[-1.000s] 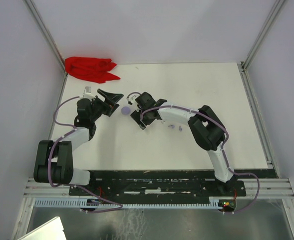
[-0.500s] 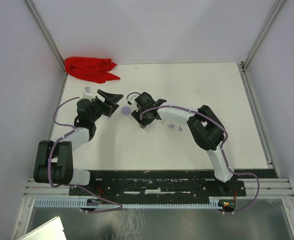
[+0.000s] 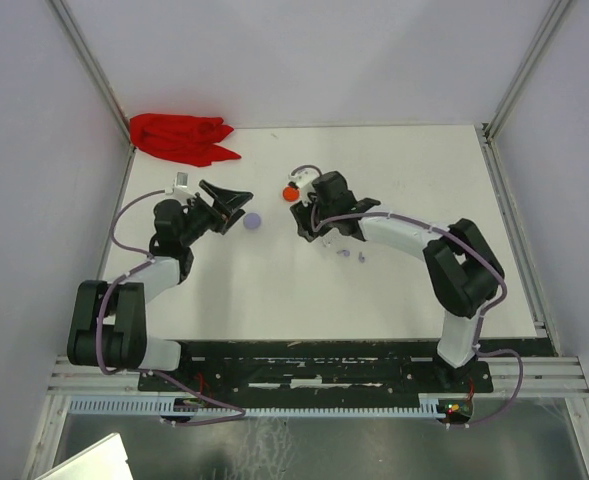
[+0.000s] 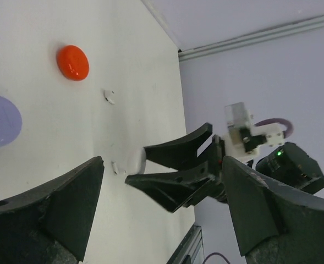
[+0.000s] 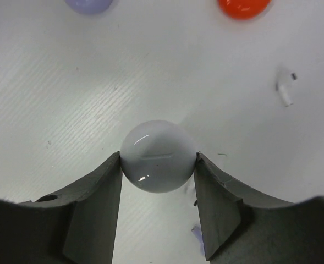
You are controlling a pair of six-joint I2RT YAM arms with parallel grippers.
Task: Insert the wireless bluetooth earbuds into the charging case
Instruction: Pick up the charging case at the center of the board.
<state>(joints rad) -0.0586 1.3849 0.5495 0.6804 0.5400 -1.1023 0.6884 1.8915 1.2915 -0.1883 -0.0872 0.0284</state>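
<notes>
White table (image 3: 424,190), flat and matte. In the far left corner, a crumpled red cloth (image 3: 182,138). Toward the middle, 1 purple round case (image 3: 254,221) and, to its right and farther back, 1 red round case (image 3: 291,194), not touching. Near the red one, 1 whitish earbud (image 5: 284,94), lying flat. Nearer the front, 2 tiny purple earbuds (image 3: 344,254), just beside each other. Also 1 whitish round case (image 5: 158,155), glossy; contact with the surface hard to tell.

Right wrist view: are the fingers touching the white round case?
Touching. The right wrist view shows both fingers pressed against opposite sides of the white round case, with no gap on either side.
</notes>
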